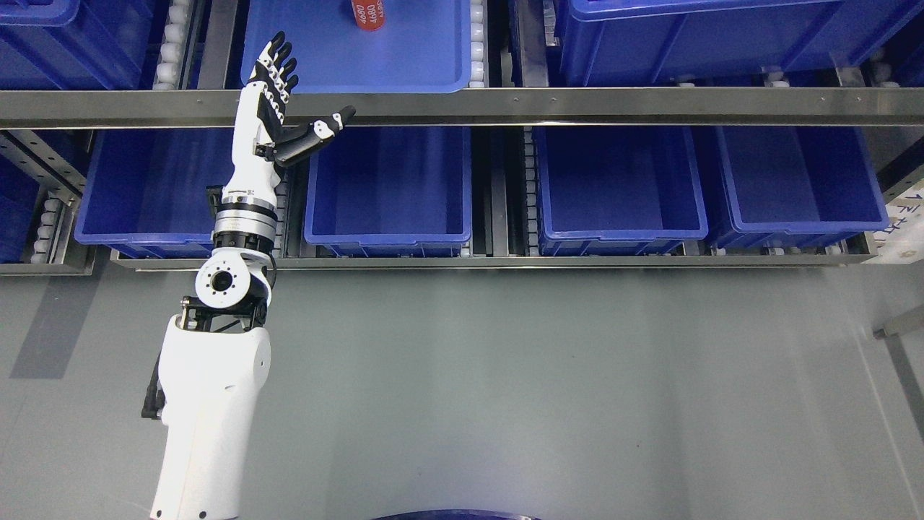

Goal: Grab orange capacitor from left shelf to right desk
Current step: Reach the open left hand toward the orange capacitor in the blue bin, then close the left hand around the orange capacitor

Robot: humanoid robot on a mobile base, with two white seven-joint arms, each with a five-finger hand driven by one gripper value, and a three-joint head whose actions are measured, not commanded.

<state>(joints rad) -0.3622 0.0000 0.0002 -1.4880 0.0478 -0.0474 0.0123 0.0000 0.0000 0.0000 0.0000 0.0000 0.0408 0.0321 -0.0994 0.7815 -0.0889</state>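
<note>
Spanning the whole upper part of the head view, a metal shelf (505, 105) is being seen from above, with its front rail running level across the picture. Blue bins are being carried on two levels of it: a lower row of four, of which one (388, 189) is lying just to the right of and below the thumb, and an upper row, of which a shallow blue tray (404, 58) is lying just right of the fingertips. Grey floor (541, 390) is being shown beneath the shelf. The left arm (213, 390) is being raised from the lower left toward the shelf, and the left hand (278, 108) is being held flat and empty, with the four fingers (276, 61) straight and close together over the tray's left edge and the thumb stretched out to the right along the rail. The orange capacitor (367, 14) is being left in the tray, up and to the right of the fingertips, well apart from them, and is partly cut off by the top edge.
</note>
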